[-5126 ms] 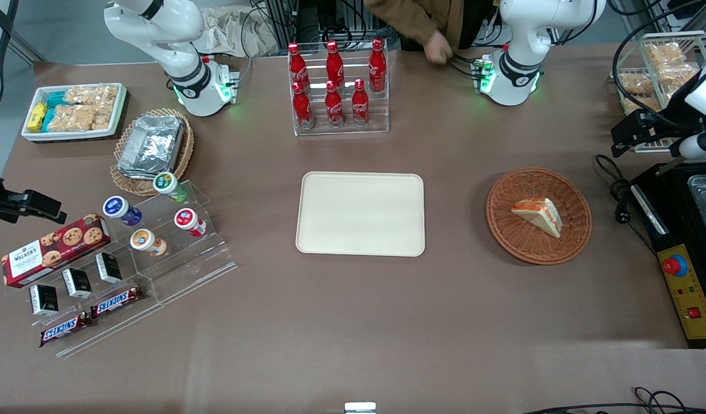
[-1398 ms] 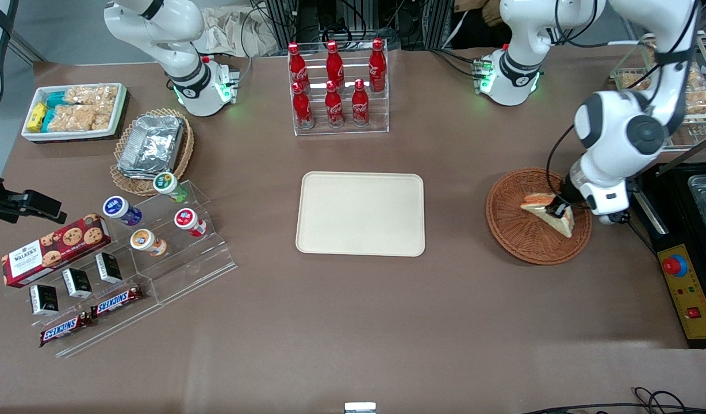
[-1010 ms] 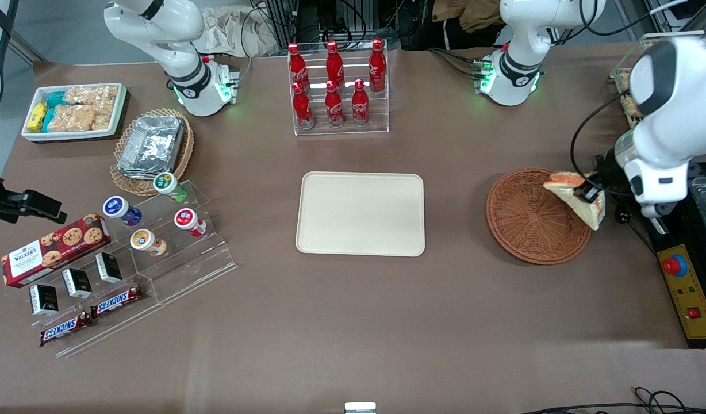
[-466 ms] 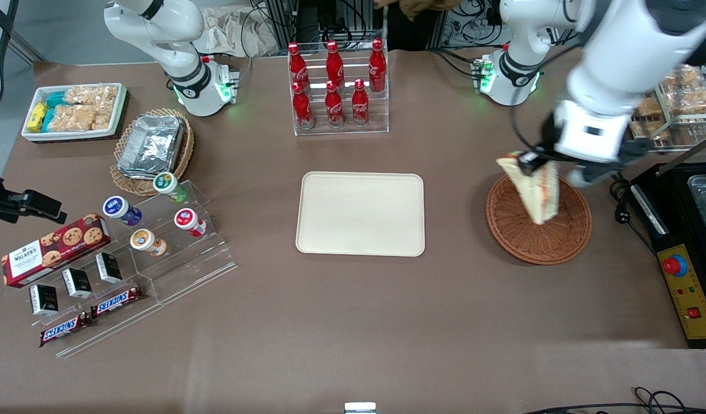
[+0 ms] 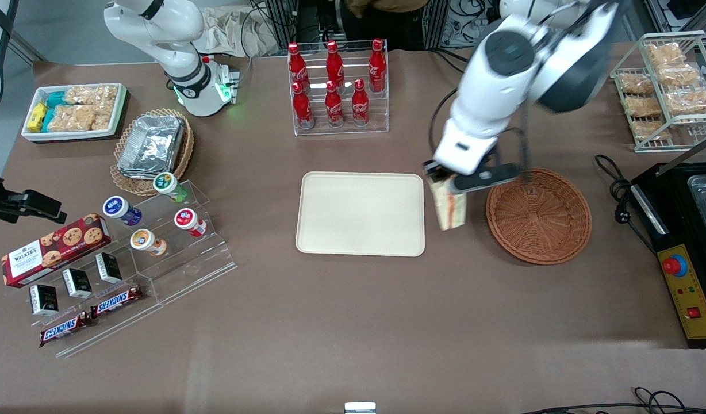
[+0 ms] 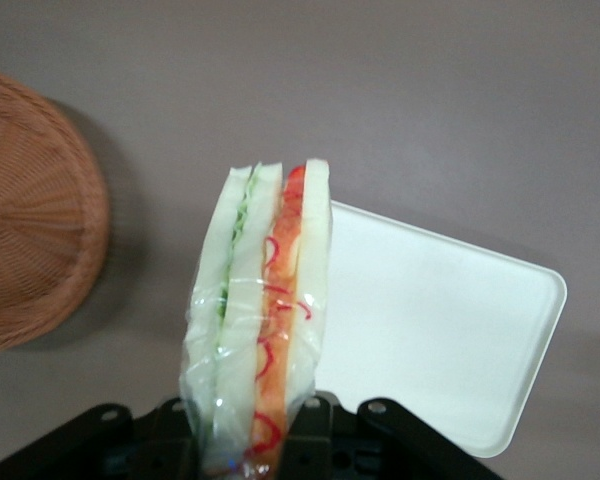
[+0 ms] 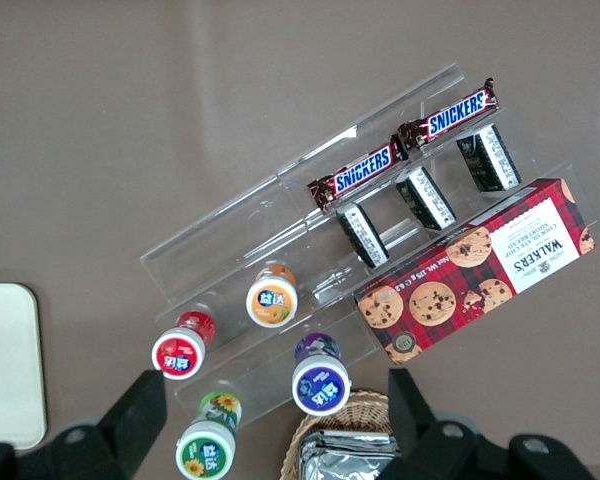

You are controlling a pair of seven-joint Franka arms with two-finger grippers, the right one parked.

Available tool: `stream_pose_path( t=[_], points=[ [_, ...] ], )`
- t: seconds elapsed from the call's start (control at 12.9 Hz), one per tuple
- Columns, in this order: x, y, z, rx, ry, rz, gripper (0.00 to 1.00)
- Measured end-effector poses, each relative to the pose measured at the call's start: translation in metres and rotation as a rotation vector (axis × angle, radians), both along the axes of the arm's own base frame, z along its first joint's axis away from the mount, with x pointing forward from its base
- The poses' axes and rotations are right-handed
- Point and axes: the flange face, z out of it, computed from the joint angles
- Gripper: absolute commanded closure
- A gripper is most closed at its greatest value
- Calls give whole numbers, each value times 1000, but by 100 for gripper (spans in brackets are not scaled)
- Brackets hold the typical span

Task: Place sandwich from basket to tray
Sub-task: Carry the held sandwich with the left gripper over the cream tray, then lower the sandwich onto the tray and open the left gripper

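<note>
A: What is shown nearest the front camera, and how is the step framed?

B: A bare stretch of the brown surface (image 5: 353,322) is shown first. Next come the tray (image 5: 360,213) and the basket (image 5: 538,215), well apart, the basket toward the working arm's end and seen holding nothing. Between them the sandwich (image 5: 448,203) is carried clear of the surface, just beside the tray's short edge but not yet above it.

A: How is the sandwich held?

B: The gripper (image 5: 445,179) is seen above the gap between tray and basket, its fingers (image 6: 315,425) clamped on the wrapped wedge at one end. In the wrist view the sandwich (image 6: 260,320) is shown hanging on edge, filling layers outward, with the tray (image 6: 430,330) and the basket (image 6: 30,210) to either side of it.

A: How is the transfer best completed?

B: The carry is judged to be in hand, with release not yet done. Travel should be continued until the wedge is over the tray's middle, not its rim. It should then be lowered until the free end is touching the tray, tilted so a broad bread face is laid down, and only then released. A drop from height is to be avoided: the film looks slippery and the soft bread could topple or slide toward the rim.

A: What lies farthest?

B: The rack of red bottles (image 5: 336,86), clear of the path.
</note>
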Motion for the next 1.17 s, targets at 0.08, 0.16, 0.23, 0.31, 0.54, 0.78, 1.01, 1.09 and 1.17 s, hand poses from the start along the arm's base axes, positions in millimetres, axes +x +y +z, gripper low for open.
stream_pose_path(
  t=[0.08, 0.16, 0.23, 0.31, 0.54, 0.78, 1.01, 1.09, 1.17],
  points=[
    [-11, -10, -29, 6, -7, -25, 100],
    [-22, -17, -54, 24, -16, -55, 100],
    [-32, -23, -77, 40, -25, -84, 100],
    [-40, -29, -100, 53, -35, -110, 100],
    [-58, -49, -161, 115, -55, -160, 100],
    [-74, -65, -213, 162, -65, -189, 100],
    [-83, -71, -247, 177, -71, -233, 28],
    [-82, -73, -251, 173, -76, -239, 0],
    [-80, -74, -249, 172, -83, -242, 0]
  ],
)
